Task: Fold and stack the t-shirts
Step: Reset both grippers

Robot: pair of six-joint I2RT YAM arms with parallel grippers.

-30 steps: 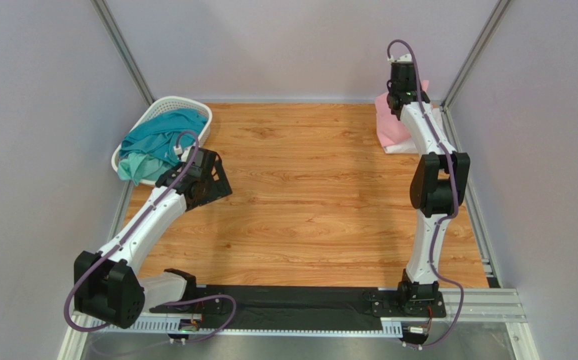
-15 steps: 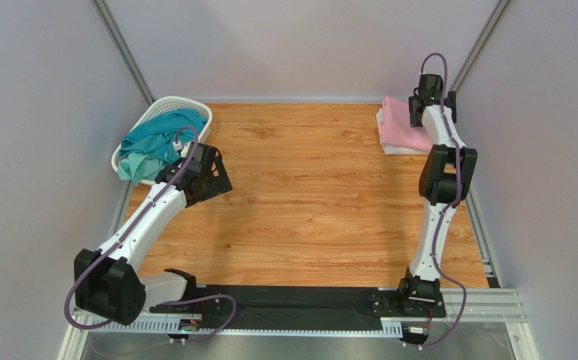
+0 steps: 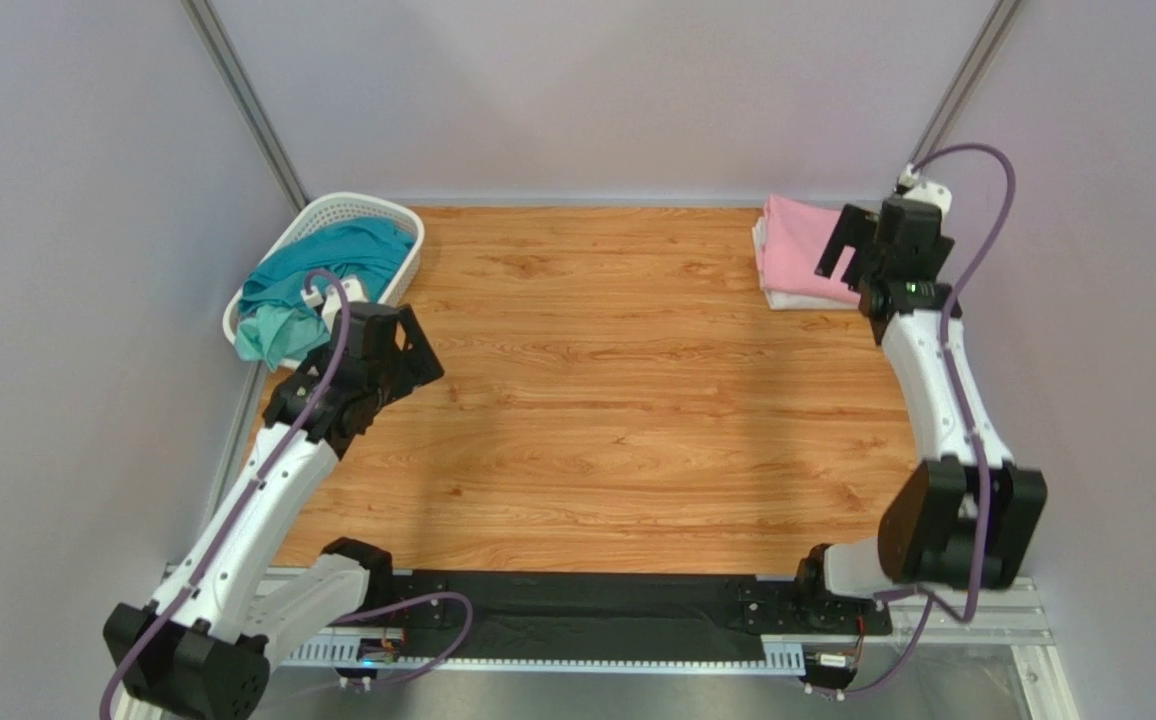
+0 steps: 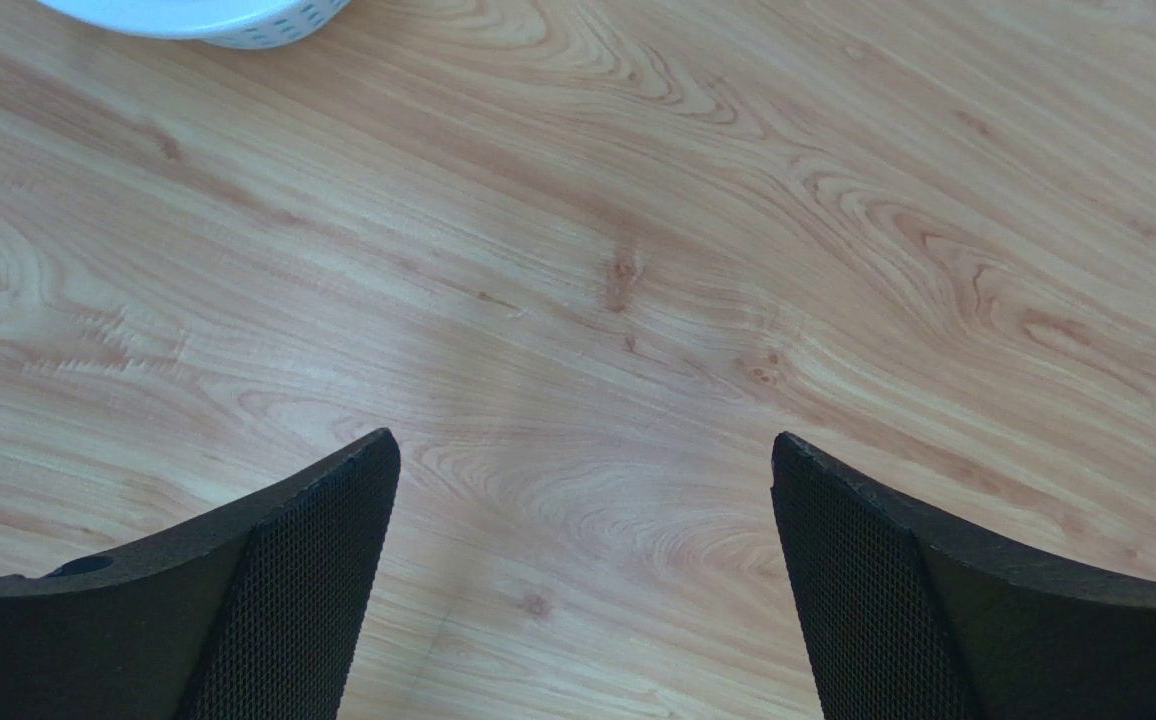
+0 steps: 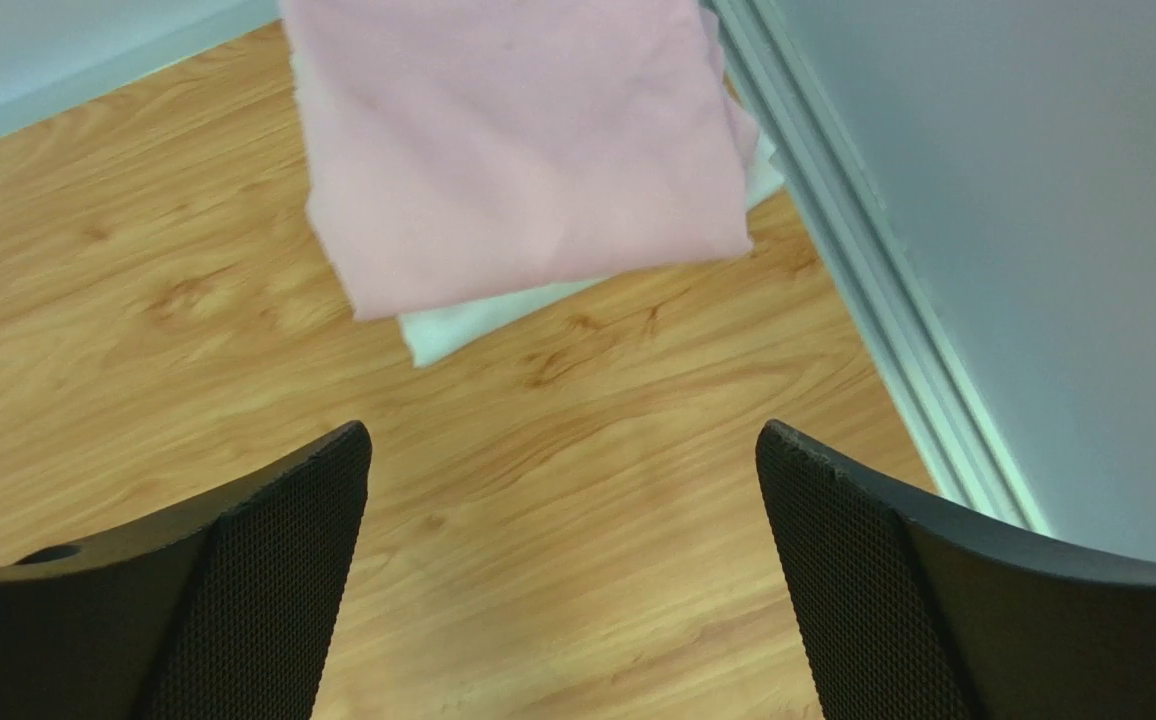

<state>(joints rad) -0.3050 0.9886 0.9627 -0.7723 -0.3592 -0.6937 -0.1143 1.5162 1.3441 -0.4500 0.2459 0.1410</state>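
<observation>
Two of the shirts look done: pink t-shirt (image 5: 517, 143) lies folded on top of white t-shirt (image 5: 494, 318) in the far right corner of the tabletop (image 3: 614, 390), hard by the right rail. Teal t-shirt (image 3: 306, 278) sits crumpled in the basket (image 3: 332, 210) at far left; orange one not seen, maybe buried under the teal. So the step in hand is prob. fetching the next shirt. Right gripper (image 5: 562, 570) hovers just on the near side of the stack, fingers spread wide w/ nothing between them. Left gripper (image 4: 584, 570) hangs over bare wood beside the basket, fingers likewise wide apart and empty. Next move calls for the left arm to reach over the basket rim, pinch a fold of teal, lift it out and spread it flat mid-tabletop before any folding. Pink cloth is soft, matte, a neat rectangle w/ square edges; white shows only as a strip at its near edge. Teal is a limp, rumpled heap. Basket is rigid white lattice plastic, oval. Tabletop is smooth wood-grain. Finger pads are black, curved, finely meshed.
</observation>
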